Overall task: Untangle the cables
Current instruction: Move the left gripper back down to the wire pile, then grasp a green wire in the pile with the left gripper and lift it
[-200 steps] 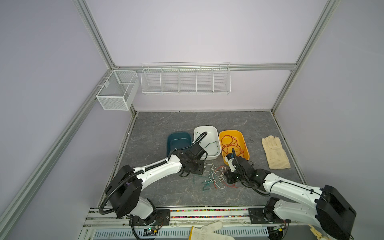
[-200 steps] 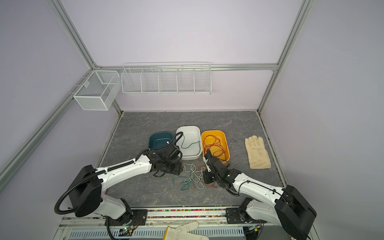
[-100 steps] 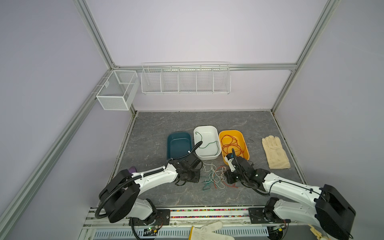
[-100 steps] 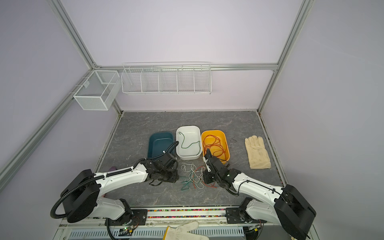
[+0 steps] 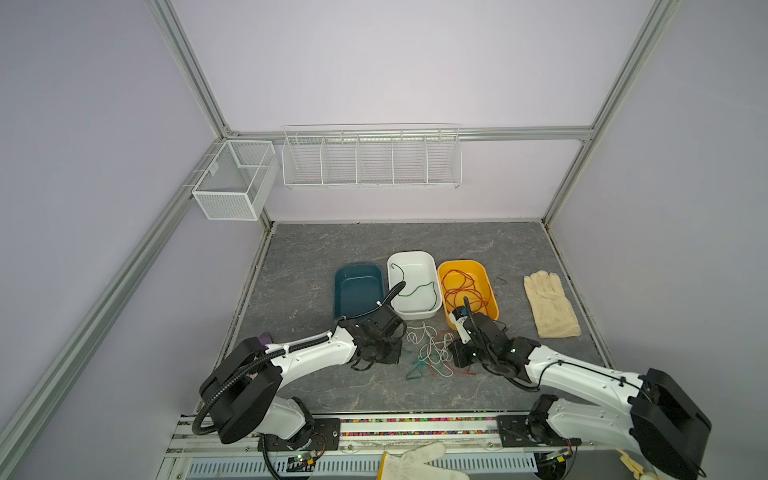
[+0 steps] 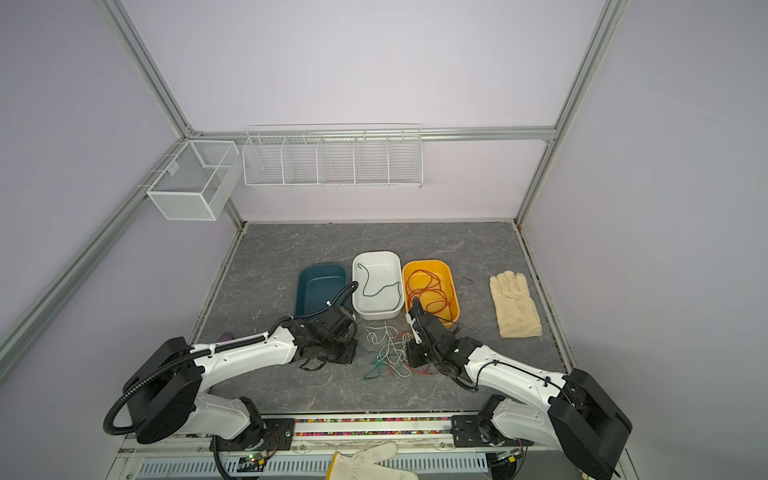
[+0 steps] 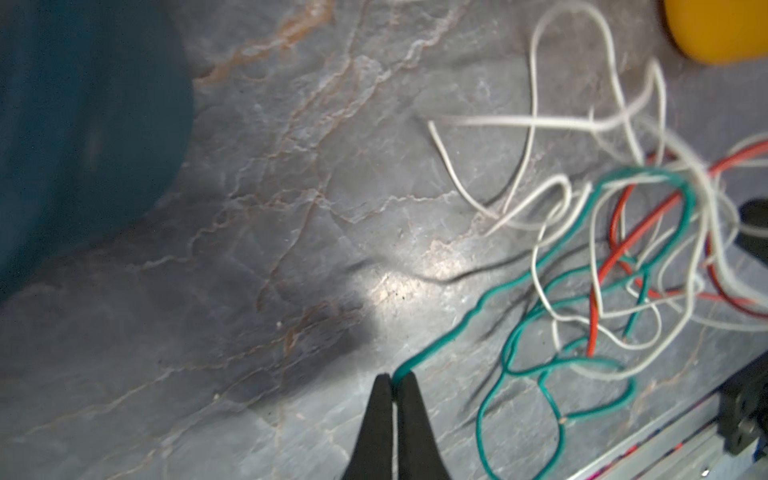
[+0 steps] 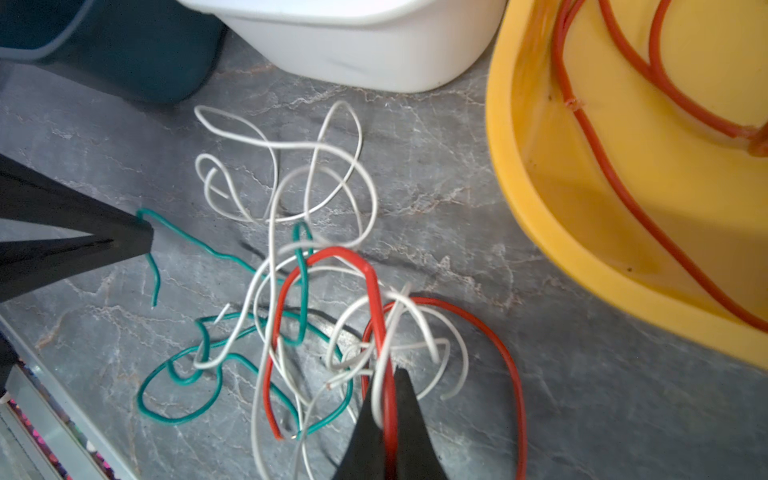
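A tangle of white, green and red cables (image 5: 434, 354) (image 6: 390, 353) lies on the grey table in front of the trays. My left gripper (image 7: 392, 380) (image 5: 400, 356) is at the tangle's left side, shut on the end of a green cable (image 7: 440, 340). At the tangle's right side, my right gripper (image 8: 388, 376) (image 5: 458, 357) is shut on a red cable (image 8: 376, 307), and a white strand (image 8: 291, 145) also runs between its fingers. One green cable (image 5: 415, 291) lies in the white tray (image 5: 432, 266), and red-orange cables (image 5: 461, 286) lie in the yellow tray (image 5: 492, 305).
A teal tray (image 5: 357, 291) stands left of the white one. A cream glove (image 5: 548, 303) lies at the right. Another glove (image 5: 419, 461) hangs over the front rail. Wire baskets (image 5: 370, 158) hang on the back wall.
My left arm drew back from the trays toward the front and came down at the tangle's left side. Its jaws closed on the green cable. The right arm kept still.
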Motion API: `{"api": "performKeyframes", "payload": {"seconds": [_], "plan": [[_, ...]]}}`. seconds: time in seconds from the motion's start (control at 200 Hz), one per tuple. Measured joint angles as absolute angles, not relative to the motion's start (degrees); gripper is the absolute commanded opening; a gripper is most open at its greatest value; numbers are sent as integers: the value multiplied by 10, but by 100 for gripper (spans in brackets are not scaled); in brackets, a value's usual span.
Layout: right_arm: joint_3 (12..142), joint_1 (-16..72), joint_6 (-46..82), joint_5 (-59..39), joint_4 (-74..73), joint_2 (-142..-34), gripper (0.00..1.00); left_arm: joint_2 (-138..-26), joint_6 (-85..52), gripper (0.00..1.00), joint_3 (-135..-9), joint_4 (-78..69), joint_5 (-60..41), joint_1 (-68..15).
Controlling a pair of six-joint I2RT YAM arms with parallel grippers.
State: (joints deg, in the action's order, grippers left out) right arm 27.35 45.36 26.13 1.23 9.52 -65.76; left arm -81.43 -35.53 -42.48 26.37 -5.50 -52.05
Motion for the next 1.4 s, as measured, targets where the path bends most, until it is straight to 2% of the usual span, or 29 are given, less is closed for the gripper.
{"api": "performKeyframes", "payload": {"seconds": [0.42, 0.805, 1.134, 1.339, 1.399], "plan": [[274, 454, 261, 12, 95, -658, 6, -734, -351, 0, -426, 309, -45, -521], [274, 455, 261, 13, 95, -668, 6, -504, -352, 0, -525, 459, 74, -520], [274, 455, 262, 21, 95, -679, 6, -483, -322, 0, -686, 591, 130, -520], [274, 455, 261, 17, 94, -684, 6, -473, -308, 0, -731, 647, 141, -520], [273, 456, 261, 7, 91, -678, 13, -473, -307, 0, -732, 655, 138, -520]]}}
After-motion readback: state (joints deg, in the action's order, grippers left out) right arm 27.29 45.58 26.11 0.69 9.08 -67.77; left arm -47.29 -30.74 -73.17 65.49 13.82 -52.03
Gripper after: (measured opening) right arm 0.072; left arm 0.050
